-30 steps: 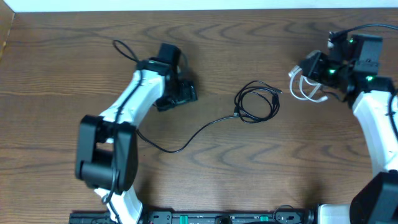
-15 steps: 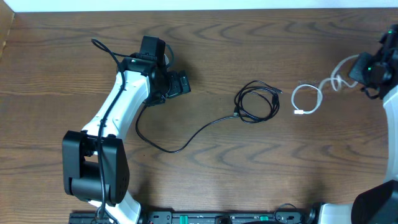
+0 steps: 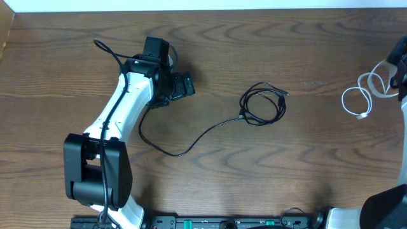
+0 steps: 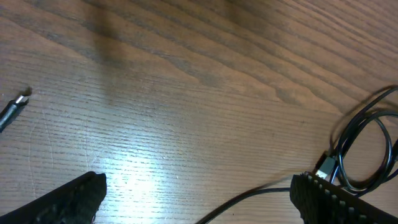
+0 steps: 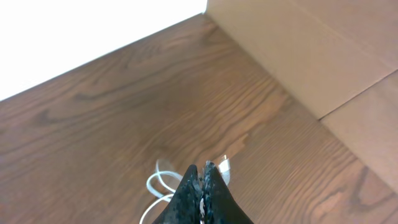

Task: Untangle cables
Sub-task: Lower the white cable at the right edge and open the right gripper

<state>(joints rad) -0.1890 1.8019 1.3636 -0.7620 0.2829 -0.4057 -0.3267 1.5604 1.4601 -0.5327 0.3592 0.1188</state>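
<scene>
A black cable lies coiled at the table's middle, and its tail trails left toward my left arm. My left gripper is left of the coil and stands open. In the left wrist view the black tail runs between the wide-apart fingers without touching them, and the coil shows at the right. The white cable lies looped at the far right, apart from the black one. My right gripper is shut on the white cable, whose loops hang below it.
A plug tip lies on the wood at the left of the left wrist view. A cardboard wall stands along the table's right side. The thick arm cord loops behind the left arm.
My right gripper has dragged the white cable rightward, well away from the black coil. The left gripper opened a little wider and rose slightly a second ago, then stayed still.
</scene>
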